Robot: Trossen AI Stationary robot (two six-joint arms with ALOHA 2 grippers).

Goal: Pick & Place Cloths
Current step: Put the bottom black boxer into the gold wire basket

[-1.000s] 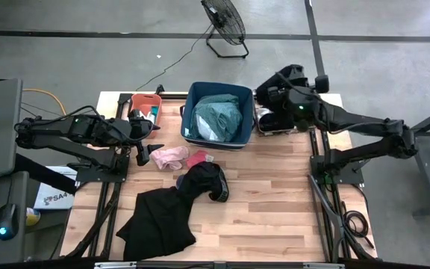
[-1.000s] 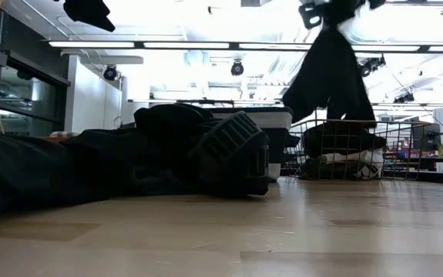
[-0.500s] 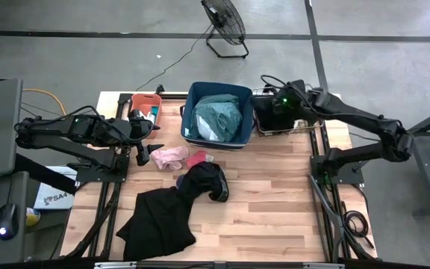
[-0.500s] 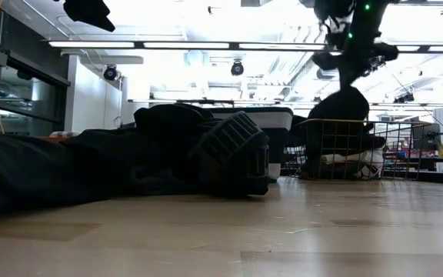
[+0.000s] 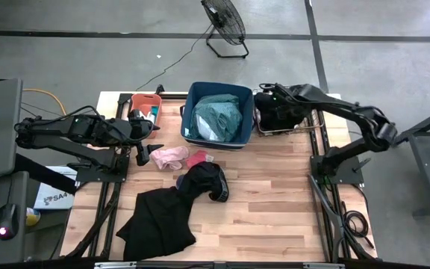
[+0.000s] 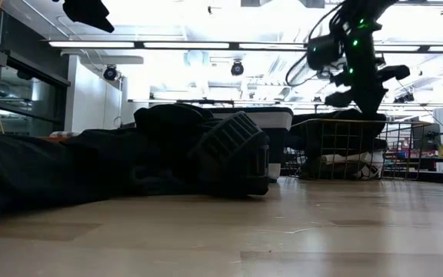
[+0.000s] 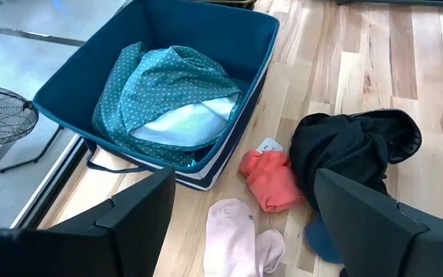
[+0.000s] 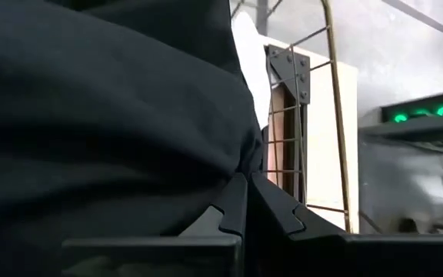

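**Right gripper down in wire bin**

Right gripper (image 5: pixel 269 112) pinched on black cloth (image 8: pixel 106 115) inside wire bin (image 5: pixel 304 128). Left gripper (image 5: pixel 146 152) hovers wide open, empty, beside pink cloth (image 5: pixel 169 156). Teal shirt (image 5: pixel 216 116) in navy bin (image 5: pixel 189 112).

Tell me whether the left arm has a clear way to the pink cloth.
Probably yes. The left gripper hangs open just beside the pink cloth, which lies uncovered on the table; the red cloth only borders its far side.
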